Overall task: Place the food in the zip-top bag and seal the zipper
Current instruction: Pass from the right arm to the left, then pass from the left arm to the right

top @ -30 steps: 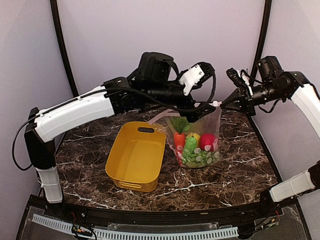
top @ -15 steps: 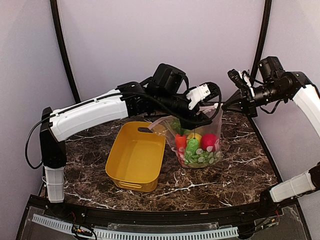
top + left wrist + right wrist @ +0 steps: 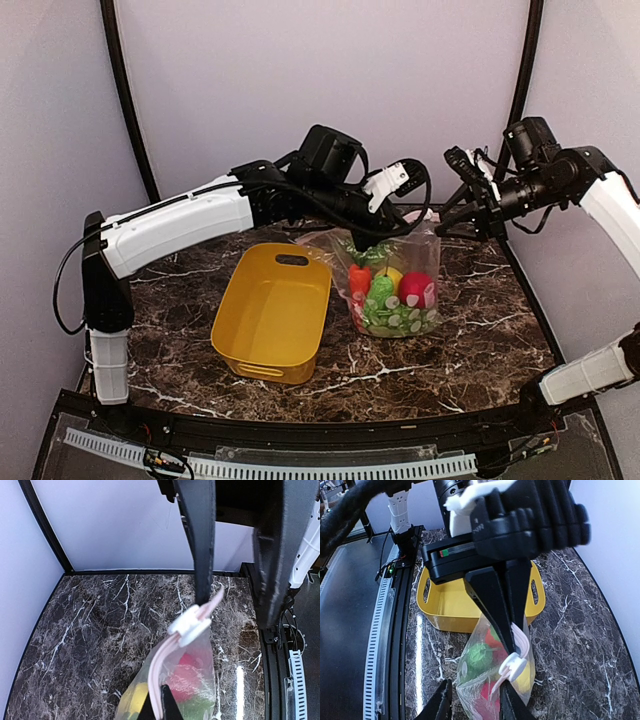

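Observation:
The zip-top bag stands on the marble table, holding the food: a carrot, a green pear, a red fruit and a yellow lemon. My left gripper reaches over from the left and is shut on the pink zipper near the bag's right end; its fingertips pinch the strip. A white slider sits on the strip further along. My right gripper is open, its fingers standing either side of the bag's right corner without squeezing it.
An empty yellow tub sits just left of the bag, close to the left arm's reach. The black frame posts and the table's back edge lie behind both grippers. The right arm's forearm hangs over the table's right edge.
My left gripper has come down onto the zipper strip and shut on it. My right gripper, shut on the bag's right corner a second ago, has opened and let go.

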You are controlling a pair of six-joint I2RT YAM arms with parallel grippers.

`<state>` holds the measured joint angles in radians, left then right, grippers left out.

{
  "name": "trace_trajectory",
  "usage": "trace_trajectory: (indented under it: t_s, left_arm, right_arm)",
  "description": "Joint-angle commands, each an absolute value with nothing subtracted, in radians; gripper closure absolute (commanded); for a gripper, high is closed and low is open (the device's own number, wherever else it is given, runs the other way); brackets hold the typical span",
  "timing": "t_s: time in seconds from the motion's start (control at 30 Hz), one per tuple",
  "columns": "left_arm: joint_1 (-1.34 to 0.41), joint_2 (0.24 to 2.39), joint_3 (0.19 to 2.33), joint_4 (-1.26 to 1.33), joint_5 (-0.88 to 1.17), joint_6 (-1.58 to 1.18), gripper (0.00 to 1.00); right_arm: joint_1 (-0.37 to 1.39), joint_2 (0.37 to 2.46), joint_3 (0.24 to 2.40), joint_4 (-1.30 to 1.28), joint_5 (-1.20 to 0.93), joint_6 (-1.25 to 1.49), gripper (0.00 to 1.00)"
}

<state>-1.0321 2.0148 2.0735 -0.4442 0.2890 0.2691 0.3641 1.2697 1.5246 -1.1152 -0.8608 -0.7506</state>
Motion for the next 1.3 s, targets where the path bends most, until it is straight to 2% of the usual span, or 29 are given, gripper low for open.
trace_trajectory:
  t_s: [0.0, 0.27, 0.6, 1.0, 1.27]
  left_arm:
    - [-1.029, 1.951, 2.051, -0.4, 0.331, 0.236, 0.99]
    - [-1.029, 1.921, 2.005, -0.367, 0.325, 0.221, 0.99]
    - [-1.029, 1.882, 1.949, -0.34, 0.276, 0.197, 0.99]
    - [-1.029, 1.884, 1.942, -0.326, 0.316, 0.187, 0.99]
    - [-1.03, 1.894, 1.942, -0.326, 0.335, 0.178, 0.99]
  right_arm:
    - [0.415, 1.279, 1.513, -1.032, -0.87, -0.664, 0.68]
    - [0.426, 1.304, 1.526, -0.974, -0.744, -0.555, 0.69]
    - [0.398, 1.25, 1.531, -1.015, -0.59, -0.576, 0.73]
    - [0.404, 1.295, 1.541, -1.026, -0.814, -0.65, 0.62]
    - [0.416, 1.297, 1.525, -0.994, -0.838, -0.645, 0.68]
